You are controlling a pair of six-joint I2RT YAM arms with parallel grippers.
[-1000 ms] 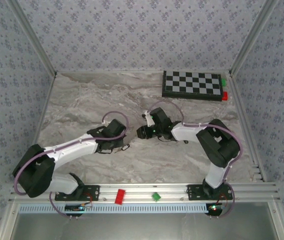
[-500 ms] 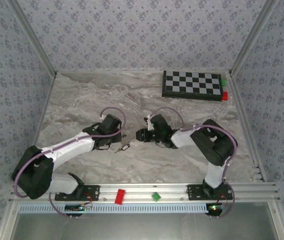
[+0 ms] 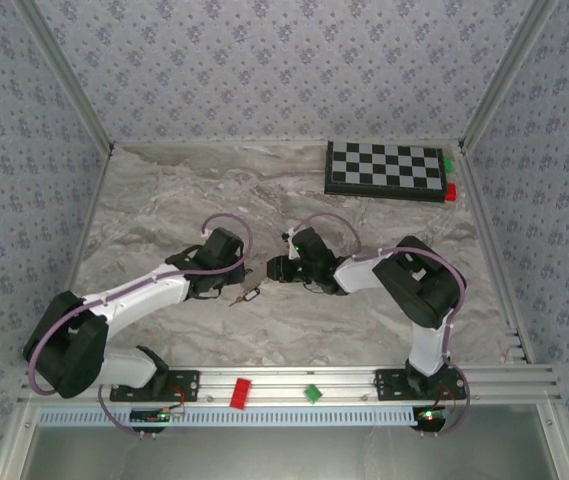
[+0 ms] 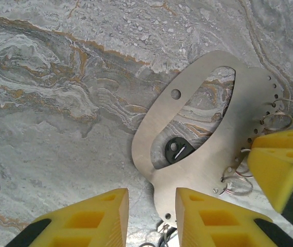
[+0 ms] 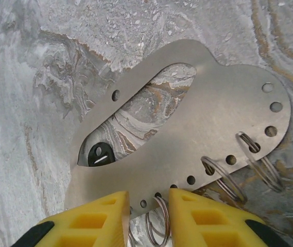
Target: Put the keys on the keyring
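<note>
From the overhead camera both arms reach in toward the middle of the grey marbled surface (image 3: 164,200), their tips nearly meeting. Between them is the keyring (image 4: 203,164), which close up reads as a flat pale grey metal plate with a long oval cut-out and a row of small holes along one edge. Several thin wire split rings (image 5: 222,180) are threaded through those holes. My left claw (image 4: 151,211) is open. Its yellow foam fingers stand apart with the narrow end of the plate in the gap, and a strip of bare marble shows between the left-hand finger and the plate's edge. My right claw (image 5: 149,211) comes at the holed edge from the other side. Its fingers are also apart, with the plate's rim and one wire ring between them, and I cannot tell whether they bear on anything. One of its yellow fingers (image 4: 277,172) shows in the left wrist camera, just beside the rings. A small black rounded piece with a pale slot (image 5: 100,154) shows through the narrow end of the cut-out, and I cannot tell whether it is a key head. A checkered black-and-white board (image 3: 384,170) lies at the far right of the surface, well apart from the arms.
</note>
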